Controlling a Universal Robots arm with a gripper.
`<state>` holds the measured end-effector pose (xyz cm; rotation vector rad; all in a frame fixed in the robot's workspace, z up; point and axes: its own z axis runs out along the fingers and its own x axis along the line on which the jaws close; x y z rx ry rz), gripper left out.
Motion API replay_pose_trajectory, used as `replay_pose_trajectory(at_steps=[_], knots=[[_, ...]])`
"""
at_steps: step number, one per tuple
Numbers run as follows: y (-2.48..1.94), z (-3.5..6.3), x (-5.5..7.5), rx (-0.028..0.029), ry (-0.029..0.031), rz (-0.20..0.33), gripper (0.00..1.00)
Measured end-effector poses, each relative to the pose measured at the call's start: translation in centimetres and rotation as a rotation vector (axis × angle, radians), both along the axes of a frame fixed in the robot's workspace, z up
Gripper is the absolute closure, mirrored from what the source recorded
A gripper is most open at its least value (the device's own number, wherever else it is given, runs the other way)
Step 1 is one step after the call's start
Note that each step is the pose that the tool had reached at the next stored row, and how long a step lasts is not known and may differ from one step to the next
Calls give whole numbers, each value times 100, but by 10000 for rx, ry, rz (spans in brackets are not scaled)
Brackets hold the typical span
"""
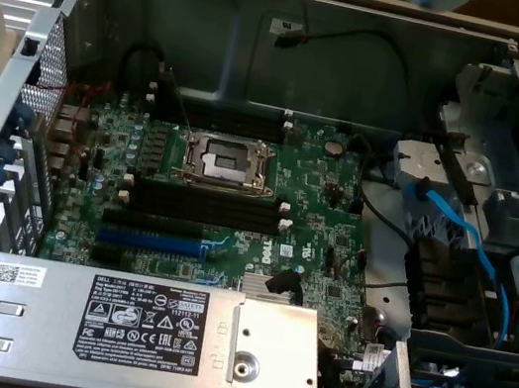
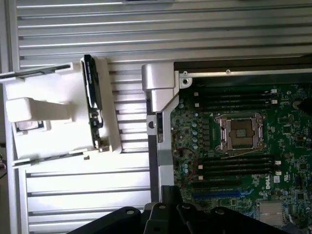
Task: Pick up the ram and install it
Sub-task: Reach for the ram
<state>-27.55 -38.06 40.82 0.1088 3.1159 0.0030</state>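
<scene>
1. The ram (image 2: 92, 100) stands on edge in a white plastic holder (image 2: 53, 117) on the ribbed metal bench (image 2: 73, 185). It is outside the open case (image 2: 158, 92), near the case's silver corner.
2. It looks light, thin and stiff but fragile: a bare green board with black chips. I would pinch its flat faces, clear of the contact edge.
3. The claw (image 2: 168, 209) is closed and empty, well apart from the ram.
4. Inside the case, the glossy green motherboard (image 2: 287, 161) carries long black slots (image 2: 239, 165) of hard plastic and a steel-framed socket (image 2: 241, 134).
</scene>
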Motion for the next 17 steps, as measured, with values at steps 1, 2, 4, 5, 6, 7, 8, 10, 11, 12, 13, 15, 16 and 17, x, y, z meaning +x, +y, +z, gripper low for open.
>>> replay_pose_trajectory(at_steps=[1,2,4,5,6,7,8,10,11,12,13,15,16,17], knots=[[0,3,-46,3,-1,0,90],[0,6,-90,5,0,-1,90],[0,11,-184,12,-1,0,90],[0,14,-229,14,0,0,90],[0,17,-275,16,1,0,90],[0,19,-320,20,-1,0,90],[0,22,-367,23,0,0,90],[0,28,-456,29,0,1,90],[0,31,-501,32,-1,0,90],[0,34,-546,34,0,0,90],[0,37,-593,38,0,-1,90],[0,43,-687,43,0,0,90],[0,46,-731,47,0,1,90],[0,49,-776,49,0,0,90]])
